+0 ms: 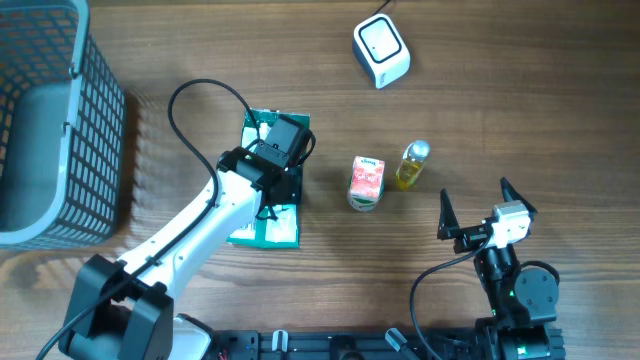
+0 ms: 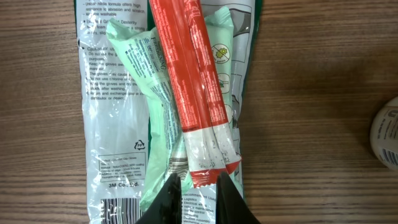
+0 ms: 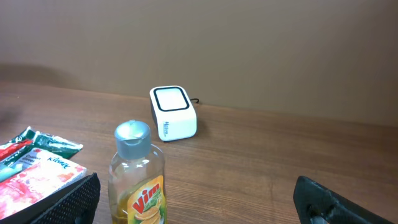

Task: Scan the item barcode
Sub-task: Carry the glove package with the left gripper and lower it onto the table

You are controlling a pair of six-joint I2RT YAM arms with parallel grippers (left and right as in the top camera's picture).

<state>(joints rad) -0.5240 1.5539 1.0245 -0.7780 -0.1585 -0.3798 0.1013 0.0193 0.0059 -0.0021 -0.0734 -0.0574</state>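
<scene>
Brown wood-grain worktop [image 1: 540,110], with a plain tan wall behind in the right wrist view. Left of centre, the left gripper [image 2: 198,186], shut above the lower white-and-clear end of a long red packet [image 2: 189,68]. Red packet running from 6 toward 12 o'clock in the left wrist view, slightly slanted, across a pale green packet [image 2: 137,56]. Both on top of a clear printed bag [image 2: 112,143] flat on the wood, with a barcode [image 2: 116,210] at the bag's 7 o'clock corner.

From that gripper in the overhead view:
- At 3 o'clock, nearby, a small red-and-white carton [image 1: 367,182], on top of a round can.
- Just beyond it, a yellow bottle [image 1: 412,165] with a silver cap, apart from the carton.
- At 1 o'clock, well apart, a white scanner [image 1: 381,50] with a dark window, cable at its back.
- At 9 o'clock, by the worktop's edge, a grey mesh basket [image 1: 100,130].
- At 3 o'clock, well apart, the right gripper [image 1: 480,205], spread wide and grasping nothing, facing bottle and scanner.
</scene>
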